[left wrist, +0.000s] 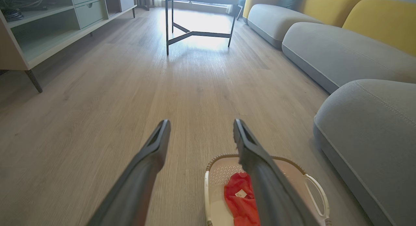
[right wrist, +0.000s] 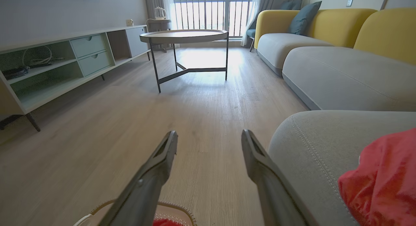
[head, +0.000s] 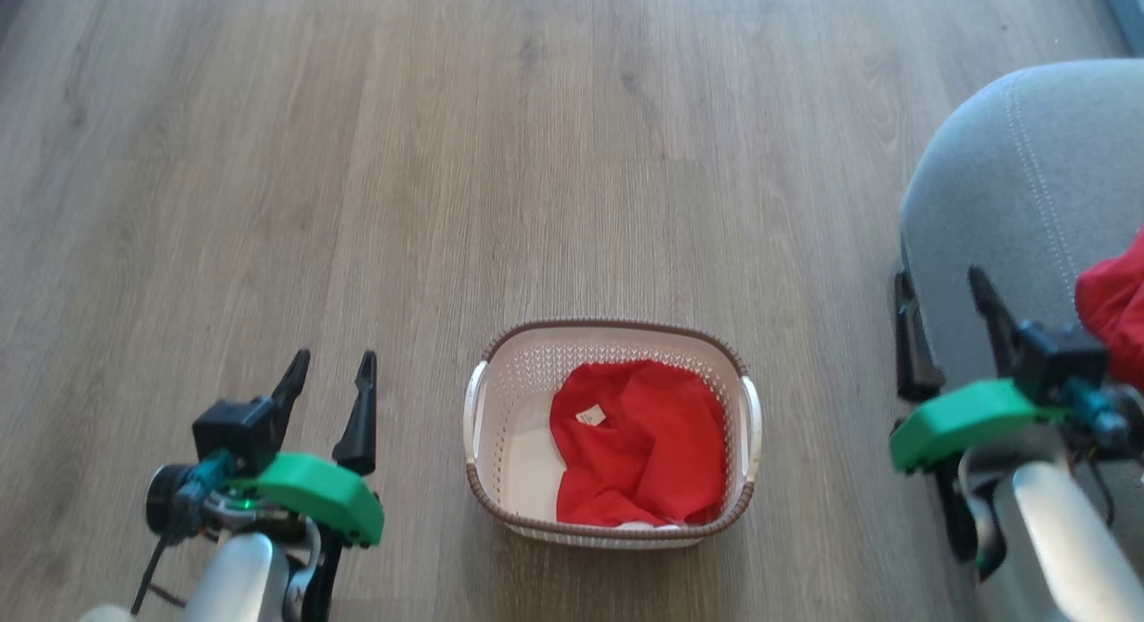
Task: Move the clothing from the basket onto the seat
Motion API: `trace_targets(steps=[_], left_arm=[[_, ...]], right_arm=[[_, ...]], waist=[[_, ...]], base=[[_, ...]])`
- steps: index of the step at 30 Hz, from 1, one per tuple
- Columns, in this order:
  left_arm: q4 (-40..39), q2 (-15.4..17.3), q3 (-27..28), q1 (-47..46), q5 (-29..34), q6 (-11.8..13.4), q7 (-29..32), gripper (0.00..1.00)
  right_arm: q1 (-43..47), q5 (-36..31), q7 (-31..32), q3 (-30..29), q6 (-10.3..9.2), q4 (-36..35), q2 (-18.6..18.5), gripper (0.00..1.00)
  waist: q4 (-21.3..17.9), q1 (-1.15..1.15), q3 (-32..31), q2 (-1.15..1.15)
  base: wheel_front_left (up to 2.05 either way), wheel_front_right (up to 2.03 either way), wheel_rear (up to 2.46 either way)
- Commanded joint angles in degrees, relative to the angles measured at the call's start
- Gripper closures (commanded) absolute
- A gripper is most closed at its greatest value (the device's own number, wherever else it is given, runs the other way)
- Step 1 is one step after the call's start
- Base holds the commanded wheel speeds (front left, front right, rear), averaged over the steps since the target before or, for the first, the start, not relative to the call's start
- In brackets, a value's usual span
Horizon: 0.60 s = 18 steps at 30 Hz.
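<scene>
Basket point(head: 536, 365) is sitting on the wood floor point(head: 357, 157), pretty much dead centre in the head view, between the two arms. There's a crumpled bit of red clothing point(head: 643, 443) in it, bunched toward the robot's right half. A little white tag shows on top and there's a sliver of white at the near edge. The left part of the basket bottom is bare. Another red piece point(head: 1115, 305) is lying on the grey seat point(head: 1010, 175) off to the right, cut off by the edge of the picture. In the right wrist view it sits on top of the cushion, close to the rounded corner.

Left hand point(head: 332, 361) hangs over the floor just left of the basket, fingers spread wide, nothing between them. Right hand point(head: 938, 276) is at the near-left edge of the seat, also wide open and empty. One of its fingers is down by the side of the cushion, the other is over it. Neither hand is touching any cloth.
</scene>
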Motion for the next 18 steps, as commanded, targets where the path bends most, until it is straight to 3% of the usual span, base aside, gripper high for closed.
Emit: trace_targets(steps=[1,18], left_arm=[[-2.84,-0.11,3.09,-0.51,1.17,-0.25,-0.46,0.00],[-11.33,-2.96,9.90,5.08,7.36,-1.48,-0.46,0.00]], right_arm=[[1.14,0.11,-0.69,1.28,0.40,-2.62,0.52,0.00],[6.34,0.36,-0.69,1.09,0.40,-4.72,2.35,0.00]], waist=[[-0.04,0.00,-0.69,0.00],[-1.64,0.00,-2.83,0.00]], base=[[0.00,0.00,0.00],[0.00,0.00,0.00]])
